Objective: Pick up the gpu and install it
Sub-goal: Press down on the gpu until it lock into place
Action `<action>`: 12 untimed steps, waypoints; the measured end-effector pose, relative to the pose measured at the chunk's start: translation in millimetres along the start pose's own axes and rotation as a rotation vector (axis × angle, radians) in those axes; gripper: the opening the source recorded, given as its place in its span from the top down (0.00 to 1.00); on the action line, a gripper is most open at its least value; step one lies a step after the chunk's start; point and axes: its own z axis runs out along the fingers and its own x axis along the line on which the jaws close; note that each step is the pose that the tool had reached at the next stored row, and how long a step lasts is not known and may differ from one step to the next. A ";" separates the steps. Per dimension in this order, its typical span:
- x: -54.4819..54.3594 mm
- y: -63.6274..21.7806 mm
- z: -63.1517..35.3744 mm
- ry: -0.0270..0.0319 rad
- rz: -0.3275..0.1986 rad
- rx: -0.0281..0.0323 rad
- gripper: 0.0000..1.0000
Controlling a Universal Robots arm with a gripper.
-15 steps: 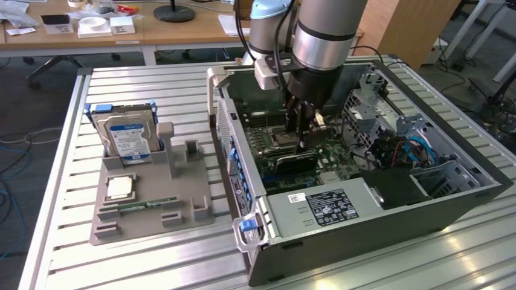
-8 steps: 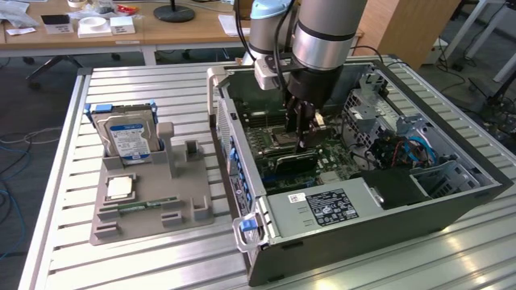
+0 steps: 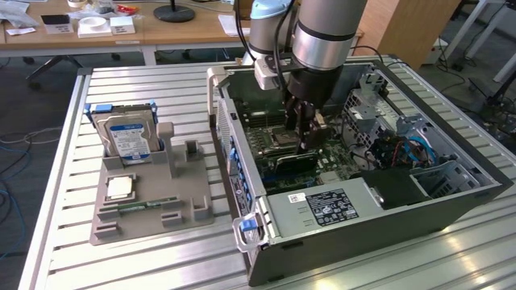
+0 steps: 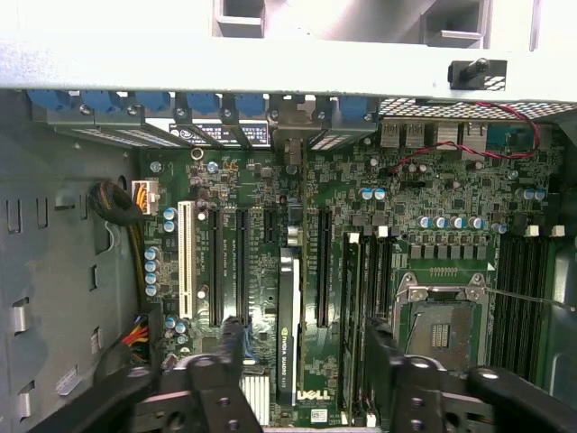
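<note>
GPU seated in the board, my gripper above it with jaws apart.

I see the gpu (image 4: 288, 334) standing edge-on in a motherboard (image 4: 433, 225) slot: a thin black card with white lettering. It sits between my gripper (image 4: 306, 361) fingers, which are spread wide and hold nothing, inside the computer case (image 3: 451, 199).

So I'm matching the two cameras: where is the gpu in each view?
Exterior view: gpu stands on edge on the motherboard, just under the open hand.
Wrist view: gpu edge-on, between the black fingers.
Shared landmark: the silver CPU socket.
</note>
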 end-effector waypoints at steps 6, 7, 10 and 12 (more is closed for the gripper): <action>0.0 0.0 0.0 0.0000 0.000 0.0000 0.18; 0.0 0.0 0.0 0.0000 0.000 0.0000 0.18; 0.0 0.0 0.0 0.0000 0.000 0.0000 0.18; 0.0 0.0 0.0 0.0000 0.000 0.0000 0.25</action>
